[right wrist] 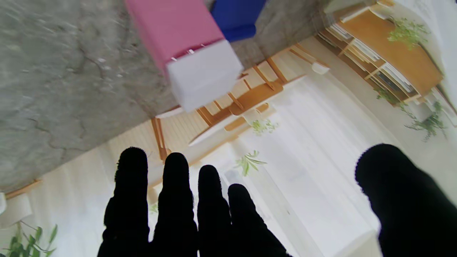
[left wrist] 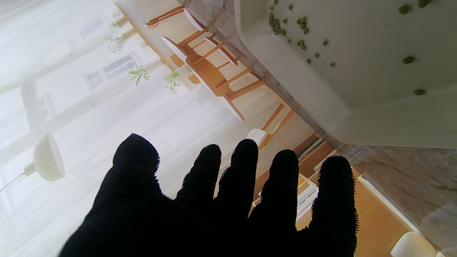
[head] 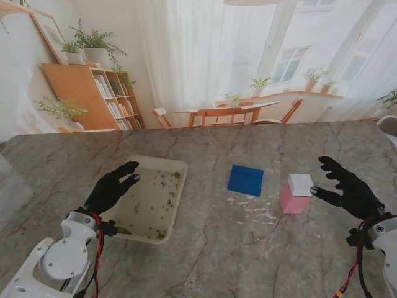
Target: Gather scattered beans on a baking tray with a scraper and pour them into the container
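A bright dining room with curtains and wooden chairs sits beyond my grey marble-patterned tabletop (head: 205, 248). On my left lies the cream rectangular baking tray (head: 178, 166), its small green beans (head: 169, 180) scattered across the floor of it, so I judge the gathering not yet begun. My black-gloved left hand (head: 111, 186) hovers over the tray's left edge, fingers spread, holding nothing. The flat blue square scraper (head: 245, 180) lies untouched mid-table, with the pink box-shaped container with a white top (head: 295, 194) just right of it. My right hand (head: 347, 189) hangs beside the container, fingers apart and empty. Everything remains: grasping, scraping, pouring.
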`<state>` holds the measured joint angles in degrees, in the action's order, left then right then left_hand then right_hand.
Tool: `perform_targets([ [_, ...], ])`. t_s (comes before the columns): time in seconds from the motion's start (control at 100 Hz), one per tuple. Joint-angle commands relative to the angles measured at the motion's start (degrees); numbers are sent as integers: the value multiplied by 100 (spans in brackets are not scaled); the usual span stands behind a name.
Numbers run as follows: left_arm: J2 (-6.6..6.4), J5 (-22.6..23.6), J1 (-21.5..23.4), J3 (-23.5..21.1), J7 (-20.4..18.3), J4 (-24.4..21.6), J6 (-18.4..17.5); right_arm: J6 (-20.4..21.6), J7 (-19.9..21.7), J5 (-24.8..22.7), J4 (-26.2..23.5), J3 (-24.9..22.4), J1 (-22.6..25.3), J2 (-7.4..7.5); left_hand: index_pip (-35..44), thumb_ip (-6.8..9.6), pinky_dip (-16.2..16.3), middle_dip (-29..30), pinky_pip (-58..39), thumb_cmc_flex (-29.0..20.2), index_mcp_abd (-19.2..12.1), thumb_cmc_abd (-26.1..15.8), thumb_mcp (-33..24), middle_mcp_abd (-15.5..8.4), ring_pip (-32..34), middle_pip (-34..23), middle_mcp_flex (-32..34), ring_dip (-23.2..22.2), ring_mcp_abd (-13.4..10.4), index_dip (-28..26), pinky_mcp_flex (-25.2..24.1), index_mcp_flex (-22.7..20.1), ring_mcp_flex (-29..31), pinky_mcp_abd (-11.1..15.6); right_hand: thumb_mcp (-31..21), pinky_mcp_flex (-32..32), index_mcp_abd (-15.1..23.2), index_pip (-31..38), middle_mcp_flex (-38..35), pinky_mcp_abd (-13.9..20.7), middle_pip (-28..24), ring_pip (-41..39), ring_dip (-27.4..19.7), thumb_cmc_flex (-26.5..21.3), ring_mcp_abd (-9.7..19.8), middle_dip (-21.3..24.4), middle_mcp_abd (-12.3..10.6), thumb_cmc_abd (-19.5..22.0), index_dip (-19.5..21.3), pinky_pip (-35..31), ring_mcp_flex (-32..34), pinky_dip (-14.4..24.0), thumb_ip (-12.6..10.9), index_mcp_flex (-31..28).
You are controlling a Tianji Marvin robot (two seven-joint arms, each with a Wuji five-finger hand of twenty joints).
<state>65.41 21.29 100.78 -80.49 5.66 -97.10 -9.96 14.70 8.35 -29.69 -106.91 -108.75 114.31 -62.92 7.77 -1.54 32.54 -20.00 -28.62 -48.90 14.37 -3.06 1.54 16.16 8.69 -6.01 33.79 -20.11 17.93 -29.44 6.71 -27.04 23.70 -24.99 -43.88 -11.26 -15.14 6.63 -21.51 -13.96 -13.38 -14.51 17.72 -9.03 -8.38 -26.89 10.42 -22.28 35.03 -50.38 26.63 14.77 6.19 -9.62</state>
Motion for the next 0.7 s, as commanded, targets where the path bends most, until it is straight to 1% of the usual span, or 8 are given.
perform_targets([
  [0.0, 9, -28, -4, 37, -17, 13, 31, 24, 139, -83, 241, -50, -8, 59, 56, -40, 173, -83, -94, -23, -110, -12, 69, -155, 12, 43, -69, -31, -82, -57, -80, -137, 93, -45, 208, 74, -165, -126, 201, 16, 155, 68, -62, 221, -53, 101, 83, 76, 155, 93, -174, -103, 184, 319],
  [0.31, 10, -52, -12, 60, -27, 13, 67, 7, 718, -5, 989, 39, -370, 210, 63, -42, 171, -84, -95, -20, -101, -9, 72, -164, 16, 40, -63, -34, -73, -61, -77, -151, 101, -39, 555, 84, -405, -507, 367, -41, 169, 72, -109, 180, -25, 141, 88, 152, 192, 140, -282, -44, 194, 269],
  [0.42, 9, -68, -19, 66, -40, 15, 74, 23, 835, -53, 1270, 122, -546, 254, 65, -40, 170, -84, -94, -27, -95, -13, 67, -158, 17, 43, -67, -36, -63, -63, -77, -156, 105, -45, 653, 121, -374, -825, 395, 18, 315, 222, -267, 186, -84, 359, 71, 207, -74, 196, -439, -36, 200, 171],
  [0.5, 7, -101, -47, 87, -70, 27, 94, 56, 881, -88, 1480, 195, -681, 278, 66, -41, 170, -84, -94, -22, -95, -7, 71, -151, 19, 41, -62, -37, -68, -64, -78, -162, 111, -47, 725, 127, -387, -913, 458, 54, 329, 231, -370, 201, -73, 496, 38, 241, -449, 159, -512, -10, 214, 146],
  [0.52, 6, -107, -48, 91, -79, 22, 103, 59, 890, -88, 1530, 218, -714, 283, 66, -41, 170, -83, -95, -21, -99, -10, 71, -155, 18, 43, -67, -37, -63, -64, -77, -162, 108, -47, 783, 147, -385, -960, 492, 51, 302, 216, -420, 179, -70, 551, 34, 258, -791, 144, -538, 1, 227, 94],
  [0.58, 1, -114, -59, 108, -106, 12, 124, 82, 902, -96, 1693, 299, -822, 296, 67, -41, 170, -83, -96, -24, -94, -5, 71, -160, 23, 44, -68, -39, -63, -65, -75, -165, 119, -54, 815, 186, -388, -972, 595, 61, 324, 229, -444, 200, -89, 583, 54, 281, -952, 156, -618, -2, 231, 102],
  [0.61, -1, -113, -67, 118, -117, 10, 132, 98, 896, -111, 1779, 345, -880, 301, 68, -41, 172, -84, -100, -23, -99, -7, 70, -154, 23, 41, -62, -39, -63, -65, -70, -166, 118, -50, 846, 202, -397, -977, 654, 62, 283, 176, -446, 186, -97, 595, 65, 285, -1299, 151, -668, 2, 224, 67],
  [0.69, -6, -116, -93, 151, -145, 11, 144, 151, 869, -130, 2005, 479, -1037, 310, 68, -41, 171, -83, -100, -26, -92, -8, 68, -151, 26, 42, -65, -41, -66, -65, -74, -167, 125, -45, 866, 244, -354, -977, 733, 68, 282, 182, -457, 198, -94, 601, 61, 287, -1428, 157, -744, -1, 227, 73],
])
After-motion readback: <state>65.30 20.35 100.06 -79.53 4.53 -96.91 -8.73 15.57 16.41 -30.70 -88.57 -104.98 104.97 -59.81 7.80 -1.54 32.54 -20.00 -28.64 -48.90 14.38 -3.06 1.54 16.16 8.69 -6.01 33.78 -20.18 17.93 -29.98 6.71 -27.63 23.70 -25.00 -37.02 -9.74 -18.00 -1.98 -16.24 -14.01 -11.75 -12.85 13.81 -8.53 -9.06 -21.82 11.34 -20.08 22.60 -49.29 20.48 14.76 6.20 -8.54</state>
